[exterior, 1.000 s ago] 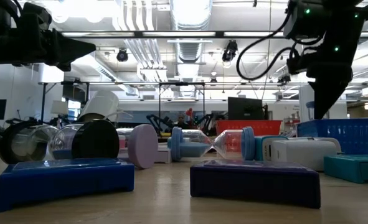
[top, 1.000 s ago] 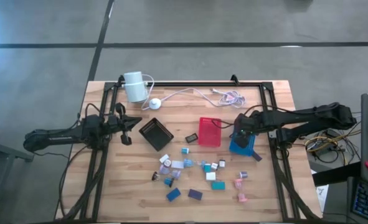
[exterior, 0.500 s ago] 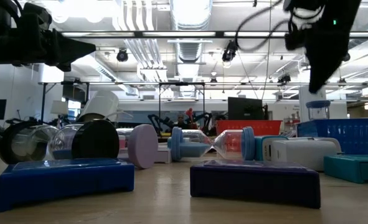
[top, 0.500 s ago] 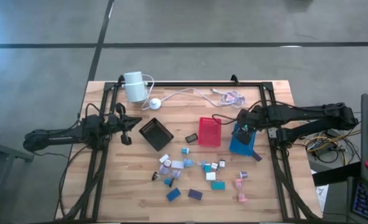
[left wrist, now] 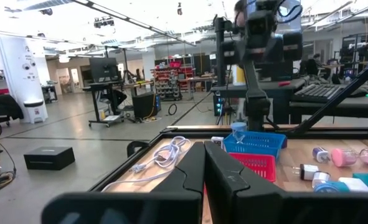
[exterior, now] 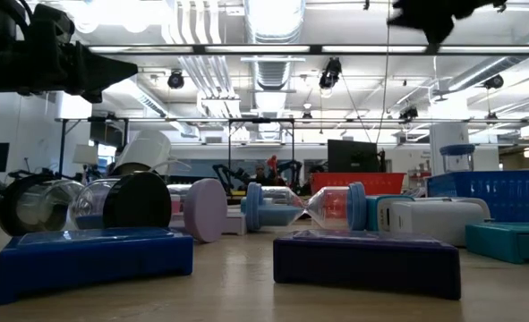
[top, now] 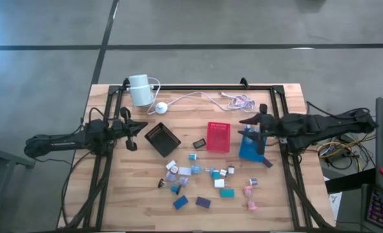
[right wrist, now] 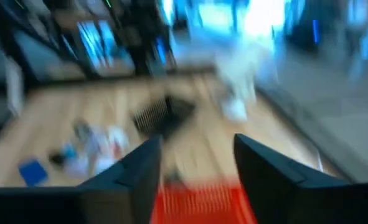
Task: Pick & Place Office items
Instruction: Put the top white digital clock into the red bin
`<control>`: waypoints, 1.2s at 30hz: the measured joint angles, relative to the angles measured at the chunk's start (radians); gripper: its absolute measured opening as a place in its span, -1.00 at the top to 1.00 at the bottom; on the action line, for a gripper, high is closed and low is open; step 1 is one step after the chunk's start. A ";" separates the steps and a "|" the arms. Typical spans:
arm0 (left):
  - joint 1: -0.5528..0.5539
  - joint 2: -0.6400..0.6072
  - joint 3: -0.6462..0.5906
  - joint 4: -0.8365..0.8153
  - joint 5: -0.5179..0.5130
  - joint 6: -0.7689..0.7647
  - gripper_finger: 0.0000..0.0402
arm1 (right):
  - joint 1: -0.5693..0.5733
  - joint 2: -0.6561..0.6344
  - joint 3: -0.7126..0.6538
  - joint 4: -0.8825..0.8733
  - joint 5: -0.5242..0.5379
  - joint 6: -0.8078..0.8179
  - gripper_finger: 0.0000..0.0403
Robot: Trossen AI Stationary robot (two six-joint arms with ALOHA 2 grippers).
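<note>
Office items (top: 204,178): small blocks and cylinders scattered mid-table, in front of red tray (top: 218,136), between black tray (top: 162,139) and blue tray (top: 251,148). One cylinder stands in blue tray. Right gripper (top: 249,121) above blue tray, fingers apart, nothing between them. Left gripper (top: 141,127) at left edge beside black tray, fingers pressed together, empty. White cylinder (top: 139,89) with cable at far left corner.
</note>
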 joint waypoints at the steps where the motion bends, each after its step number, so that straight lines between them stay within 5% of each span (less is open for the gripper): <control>1: 0.000 0.000 0.000 0.000 0.000 0.000 0.95 | 0.011 -0.023 -0.037 0.076 -0.010 -0.034 0.22; 8: 0.000 0.003 0.000 -0.001 0.000 -0.009 0.95 | 0.032 -0.158 -0.259 0.361 -0.080 -0.121 0.90; 19: 0.000 0.012 0.000 -0.076 -0.020 0.038 0.95 | 0.033 -0.280 -0.524 0.568 -0.110 -0.103 0.96; 36: 0.000 0.015 0.000 -0.029 -0.024 0.074 0.95 | 0.033 -0.377 -0.570 0.570 -0.180 -0.146 0.96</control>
